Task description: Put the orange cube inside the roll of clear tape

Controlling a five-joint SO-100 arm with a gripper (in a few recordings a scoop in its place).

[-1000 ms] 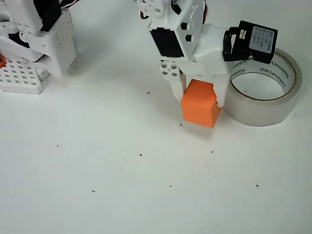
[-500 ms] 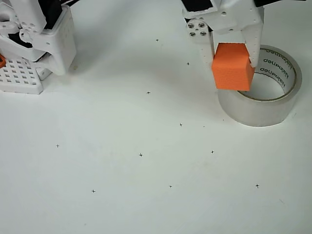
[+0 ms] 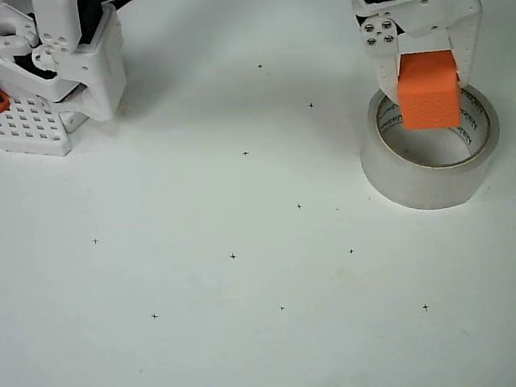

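Observation:
In the overhead view my white gripper (image 3: 430, 81) comes in from the top right and is shut on the orange cube (image 3: 429, 90). The cube hangs over the far part of the hole of the roll of clear tape (image 3: 429, 181), which lies flat on the white table at the right. The cube covers part of the roll's white inner core and far rim. Whether the cube is above the roll or partly down in the hole cannot be told from this angle.
A second white robot arm and a white perforated block (image 3: 32, 129) stand at the top left. The white table (image 3: 242, 282) carries small black cross marks across its middle and front.
The gripper has carried the orange cube up and to the right, from the table left of the roll to a spot over the roll's hole.

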